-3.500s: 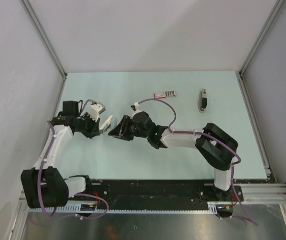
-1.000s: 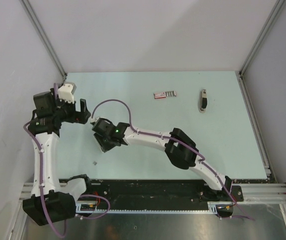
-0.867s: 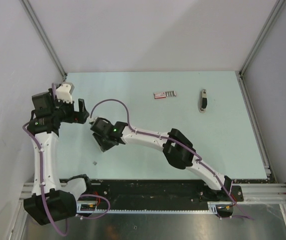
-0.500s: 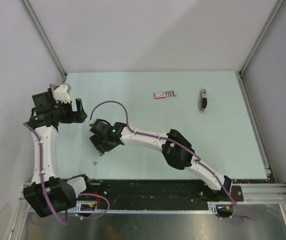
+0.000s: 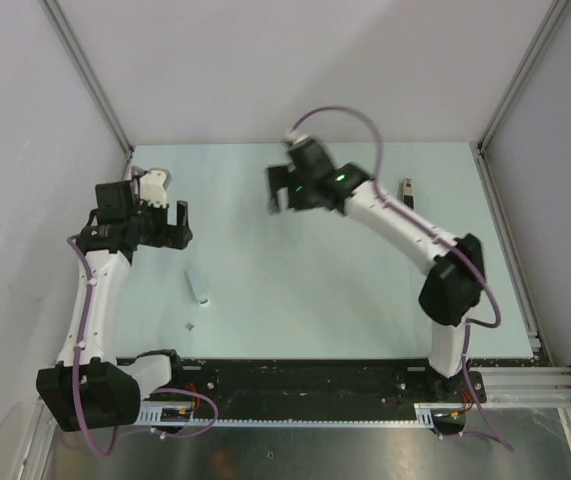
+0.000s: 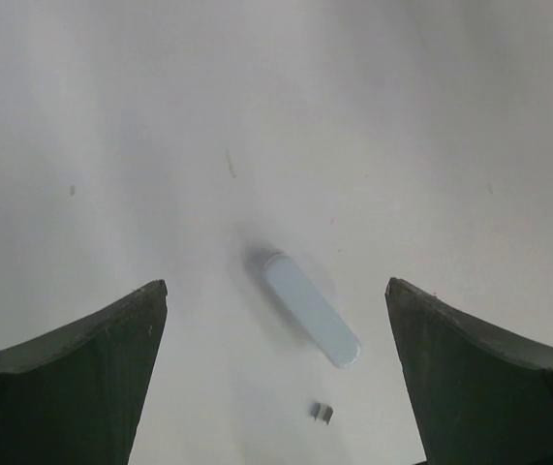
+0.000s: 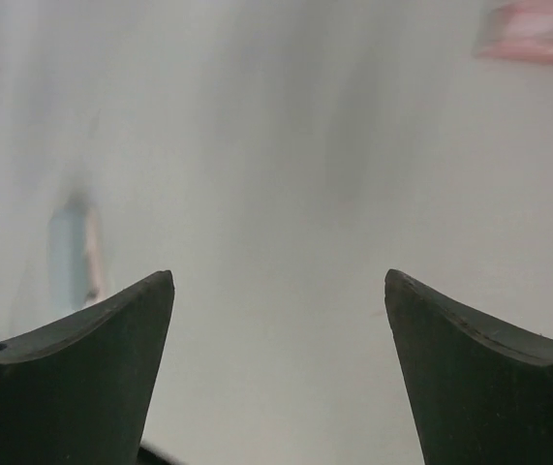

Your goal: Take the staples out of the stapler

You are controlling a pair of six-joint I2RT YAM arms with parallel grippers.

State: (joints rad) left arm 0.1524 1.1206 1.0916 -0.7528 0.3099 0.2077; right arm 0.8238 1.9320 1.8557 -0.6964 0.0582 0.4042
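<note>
The stapler (image 5: 198, 285) is a small pale-blue oblong lying flat on the table, left of centre, with nothing touching it. In the left wrist view the stapler (image 6: 310, 308) lies between and beyond the fingers. A tiny clump of staples (image 5: 190, 326) lies just in front of it, and in the left wrist view these staples (image 6: 322, 413) sit below the stapler's near end. My left gripper (image 5: 178, 227) hangs open and empty above and left of the stapler; the left wrist view shows this gripper (image 6: 276, 286) with jaws wide. My right gripper (image 5: 274, 193) is open and empty, high over the back middle of the table.
A black and silver tool (image 5: 406, 186) lies at the back right, partly behind the right arm. The right wrist view is blurred; a pink shape (image 7: 537, 29) shows at its top right and a pale-blue smear (image 7: 71, 250) at its left. Grey walls close in the table.
The right gripper opened and let go of the stapler, which now lies on the table. The right arm then swung up to the back middle. The left gripper shifted slightly left.
</note>
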